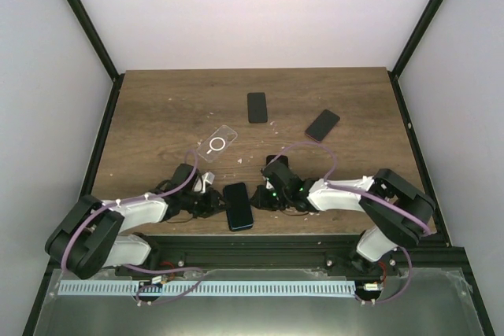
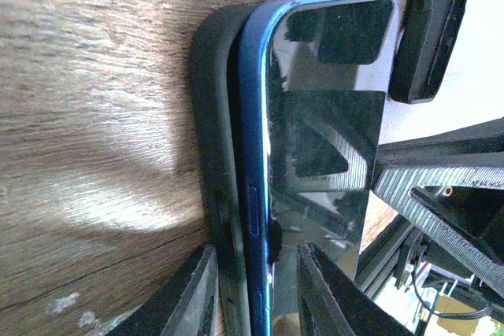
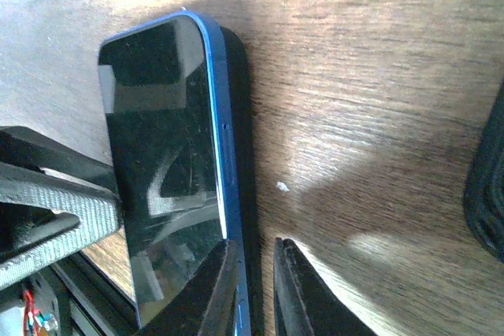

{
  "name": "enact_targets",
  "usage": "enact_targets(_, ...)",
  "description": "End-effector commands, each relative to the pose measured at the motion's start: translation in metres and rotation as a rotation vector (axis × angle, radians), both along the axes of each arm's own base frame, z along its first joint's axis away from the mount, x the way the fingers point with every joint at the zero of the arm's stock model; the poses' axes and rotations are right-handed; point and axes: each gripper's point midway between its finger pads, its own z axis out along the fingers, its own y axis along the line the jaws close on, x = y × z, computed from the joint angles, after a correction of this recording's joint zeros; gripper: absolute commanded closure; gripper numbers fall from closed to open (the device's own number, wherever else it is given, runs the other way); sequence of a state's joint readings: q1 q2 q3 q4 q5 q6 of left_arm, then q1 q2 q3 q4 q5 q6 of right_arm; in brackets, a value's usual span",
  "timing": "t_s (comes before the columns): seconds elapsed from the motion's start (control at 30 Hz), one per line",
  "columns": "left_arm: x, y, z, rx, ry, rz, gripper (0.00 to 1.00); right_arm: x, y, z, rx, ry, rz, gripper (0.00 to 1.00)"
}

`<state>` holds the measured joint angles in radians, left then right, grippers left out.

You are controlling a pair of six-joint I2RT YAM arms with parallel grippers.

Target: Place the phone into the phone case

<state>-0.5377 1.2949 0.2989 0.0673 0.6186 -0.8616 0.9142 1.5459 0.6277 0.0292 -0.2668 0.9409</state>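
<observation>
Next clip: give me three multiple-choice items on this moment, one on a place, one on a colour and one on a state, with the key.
1. The phone lies:
A. between the two arms' ends, at the near edge
B. at the far edge
C. against the left wall

2. The phone's frame is:
A. red
B. blue
C. silver

3. The clear case is:
A. holding a phone
B. lifted by an arm
C. empty, lying flat

Key:
1 A: the top view shows it between the left arm and the right arm.
2 B: both wrist views show a blue rim beside the black case.
3 C: the table shows through it, and no arm is lifting it.
</observation>
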Motion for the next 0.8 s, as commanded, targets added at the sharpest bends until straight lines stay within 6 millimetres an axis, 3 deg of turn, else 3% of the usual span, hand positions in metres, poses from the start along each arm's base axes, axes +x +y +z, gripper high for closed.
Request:
enact_targets(0.0, 0.002, -0.005, 0.002, -0.027, -0.013, -0.012, 0.70, 0.000, 0.010, 0.002, 0.020, -0.022, 0.042, 0.88)
enact_targets(0.33, 0.004, -0.004, -0.004, -0.006, 0.004, -0.001, 0.76, -0.006, 0.034, 0.016, 0.058, -0.033, 0.111, 0.88)
enact_targets(0.53, 0.002, -0.002, -0.005, 0.003, 0.005, -0.001, 0.81, -0.003, 0.032, 0.014, 0.044, -0.031, 0.081, 0.88)
enact_targets(0.67, 0.001, 0.006, -0.013, 0.067, 0.011, 0.006, 0.82, 0.002, 0.017, 0.015, -0.016, -0.056, 0.031, 0.78)
enact_targets(0.77, 0.000, 0.008, -0.015, 0.078, 0.011, 0.005, 0.83, 0.000, 0.007, 0.015, -0.013, -0.072, 0.013, 0.64)
